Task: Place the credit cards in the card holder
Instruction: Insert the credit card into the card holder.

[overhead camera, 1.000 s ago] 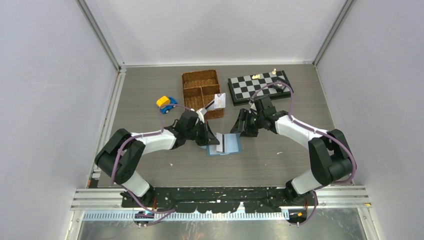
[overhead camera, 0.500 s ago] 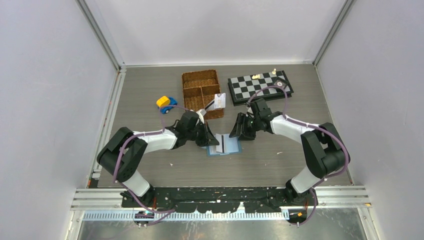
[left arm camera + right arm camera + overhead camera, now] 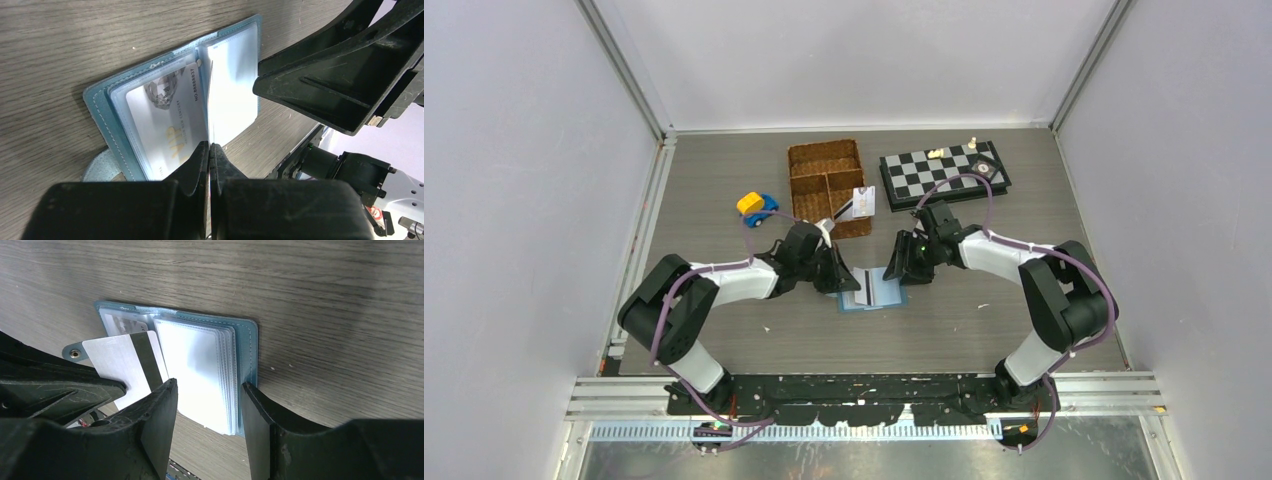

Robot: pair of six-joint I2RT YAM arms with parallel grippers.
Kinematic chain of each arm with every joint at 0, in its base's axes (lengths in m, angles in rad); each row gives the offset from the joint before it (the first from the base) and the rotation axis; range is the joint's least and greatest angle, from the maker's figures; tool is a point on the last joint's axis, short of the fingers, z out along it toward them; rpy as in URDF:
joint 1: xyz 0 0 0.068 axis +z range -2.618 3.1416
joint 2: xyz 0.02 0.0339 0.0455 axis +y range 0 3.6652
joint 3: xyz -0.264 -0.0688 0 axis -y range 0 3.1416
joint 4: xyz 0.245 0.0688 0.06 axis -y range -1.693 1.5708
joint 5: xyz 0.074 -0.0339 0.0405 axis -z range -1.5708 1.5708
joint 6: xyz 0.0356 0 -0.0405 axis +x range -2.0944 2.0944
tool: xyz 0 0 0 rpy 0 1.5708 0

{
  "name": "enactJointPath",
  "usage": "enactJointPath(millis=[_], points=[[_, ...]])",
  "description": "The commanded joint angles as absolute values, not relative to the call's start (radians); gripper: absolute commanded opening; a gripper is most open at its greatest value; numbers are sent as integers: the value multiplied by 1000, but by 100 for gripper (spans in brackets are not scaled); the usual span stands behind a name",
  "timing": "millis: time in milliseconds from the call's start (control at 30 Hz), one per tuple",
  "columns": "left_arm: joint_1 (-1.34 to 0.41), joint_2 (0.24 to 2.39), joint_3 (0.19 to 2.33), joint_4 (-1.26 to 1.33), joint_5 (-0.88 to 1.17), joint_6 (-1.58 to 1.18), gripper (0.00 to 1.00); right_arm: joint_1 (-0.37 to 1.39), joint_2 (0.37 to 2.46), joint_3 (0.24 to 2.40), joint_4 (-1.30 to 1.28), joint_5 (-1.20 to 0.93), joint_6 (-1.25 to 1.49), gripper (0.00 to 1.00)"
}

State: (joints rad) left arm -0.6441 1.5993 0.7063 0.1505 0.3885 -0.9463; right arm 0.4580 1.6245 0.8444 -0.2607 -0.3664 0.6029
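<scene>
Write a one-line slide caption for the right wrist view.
Open right gripper poised over the open card holder as the left gripper holds a striped card.

Teal card holder [image 3: 100,117], black-striped white card [image 3: 117,362]

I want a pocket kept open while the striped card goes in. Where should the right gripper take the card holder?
Probably the free outer edge of the sleeve stack, coming from above on the side away from the card. The sleeves are bound at the spine and fan loose over the card holder at the outer edge. The left gripper holds the card at the spine.
</scene>
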Motion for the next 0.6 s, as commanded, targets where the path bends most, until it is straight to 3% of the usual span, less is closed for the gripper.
enactJointPath(millis=[0, 267, 567], points=[[-643, 1569, 703, 141, 364, -940, 0, 470, 1638, 860, -255, -339, 586, 54], [-639, 1592, 675, 163, 363, -941, 0, 476, 1641, 824, -218, -366, 621, 53], [-637, 1602, 662, 192, 366, -945, 0, 477, 1649, 758, -104, -432, 693, 45]])
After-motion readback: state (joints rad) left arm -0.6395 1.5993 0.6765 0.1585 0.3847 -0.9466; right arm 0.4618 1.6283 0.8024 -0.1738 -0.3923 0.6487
